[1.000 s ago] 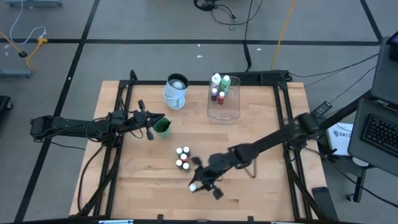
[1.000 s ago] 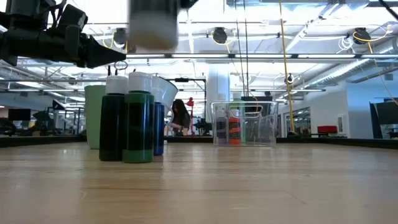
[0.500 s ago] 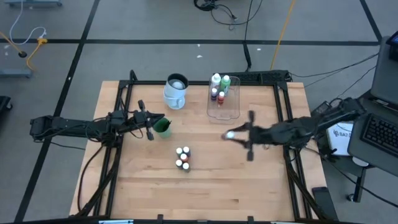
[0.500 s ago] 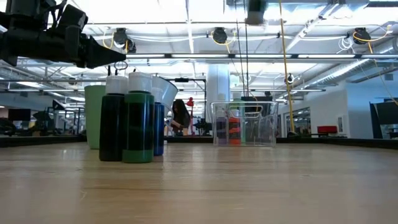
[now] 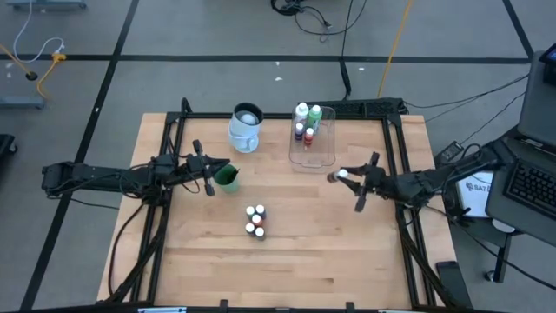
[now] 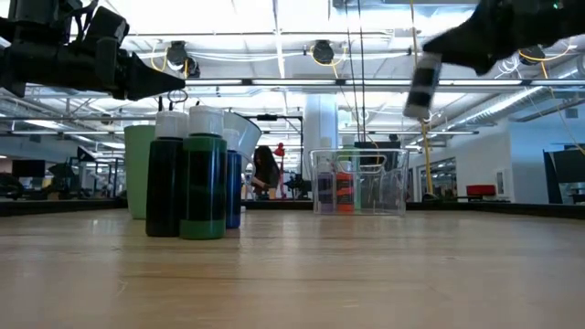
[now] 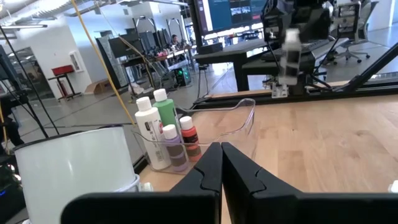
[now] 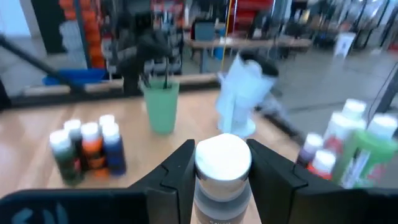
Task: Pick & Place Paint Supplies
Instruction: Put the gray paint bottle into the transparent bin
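The wooden table is showing lots of bare wood in front and on the right side — plenty of room there. Black bars are running along its edges. The clear tray is sitting near the back edge, a little right of the middle. Two taller bottles, the white bottle and the green bottle, are standing at the tray's back end, with two tiny paint bottles just in front of them. The white bottle is showing dark print on its label in the left wrist view, but it is too small to read.

The right gripper is hanging in the air just beside the tray's front right corner. Its fingers are squeezing a small white-capped bottle from both sides — the bottle is up off the table, not touching the wood.

A little bunch of five tiny bottles is standing in the middle of the table, well apart from everything else. In the low view they are looking dark and green.

The left gripper is waiting over the left part of the table, just above a green cup. Its fingers are pressed together with nothing between them. A white jug is standing behind the cup, near the back edge.
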### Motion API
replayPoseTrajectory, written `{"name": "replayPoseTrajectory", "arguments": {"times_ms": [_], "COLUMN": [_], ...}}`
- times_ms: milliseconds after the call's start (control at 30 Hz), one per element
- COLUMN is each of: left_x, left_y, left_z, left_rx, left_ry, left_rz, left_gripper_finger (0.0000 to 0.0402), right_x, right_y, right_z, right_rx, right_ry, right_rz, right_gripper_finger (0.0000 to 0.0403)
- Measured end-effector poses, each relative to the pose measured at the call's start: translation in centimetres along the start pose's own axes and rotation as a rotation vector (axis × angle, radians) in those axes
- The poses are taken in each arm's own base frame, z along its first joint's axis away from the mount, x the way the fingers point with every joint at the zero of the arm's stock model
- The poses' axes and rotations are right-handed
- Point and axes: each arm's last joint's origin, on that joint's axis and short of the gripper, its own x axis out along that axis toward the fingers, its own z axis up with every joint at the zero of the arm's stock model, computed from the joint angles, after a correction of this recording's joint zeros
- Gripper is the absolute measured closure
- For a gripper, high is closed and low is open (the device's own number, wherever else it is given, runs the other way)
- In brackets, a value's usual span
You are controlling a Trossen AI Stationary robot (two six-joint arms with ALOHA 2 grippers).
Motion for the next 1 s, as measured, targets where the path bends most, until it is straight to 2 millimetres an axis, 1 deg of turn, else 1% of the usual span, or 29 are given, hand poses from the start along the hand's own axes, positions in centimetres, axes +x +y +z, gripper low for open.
{"name": "replayPoseTrajectory", "arguments": {"times_ms": [100, 200, 300, 400, 467, 533, 633, 800, 1000], "left_x": [0.0, 0.0, 0.0, 0.0, 0.0, 0.0, 0.0, 0.0, 0.0], "left_y": [0.0, 0.0, 0.0, 0.0, 0.0, 0.0, 0.0, 0.0, 0.0], "left_z": [0.0, 0.0, 0.1, 0.1, 0.1, 0.1, 0.1, 0.0, 0.0], "left_rx": [-0.001, -0.003, -0.003, -0.003, 0.003, 0.013, 0.016, 0.025, 0.037], "left_ry": [-0.003, -0.003, -0.005, -0.005, -0.005, -0.005, -0.004, -0.004, -0.004], "left_rz": [0.001, 0.001, 0.002, 0.002, 0.002, 0.002, 0.002, 0.002, 0.001], "left_gripper_finger": [0.0398, 0.0398, 0.0398, 0.0398, 0.0398, 0.0398, 0.0398, 0.0398, 0.0398], "right_x": [0.8, 2.0, 4.1, 6.7, 8.5, 10.2, 12.0, 13.0, 14.1], "right_y": [-0.1, -0.3, -0.9, -1.8, -2.8, -4.0, -5.7, -7.7, -8.6], "right_z": [1.3, 2.6, 3.6, 3.8, 4.0, 3.7, 2.4, 1.2, -1.0], "right_rx": [-0.012, -0.061, -0.091, -0.116, -0.142, -0.122, -0.093, -0.071, -0.056], "right_ry": [-0.112, -0.159, -0.126, -0.067, -0.022, 0.042, 0.120, 0.171, 0.282], "right_rz": [-0.038, -0.105, -0.199, -0.295, -0.299, -0.281, -0.249, -0.322, -0.352], "right_gripper_finger": [0.0290, 0.0290, 0.0290, 0.0290, 0.0290, 0.0290, 0.0290, 0.0290, 0.0290]}}
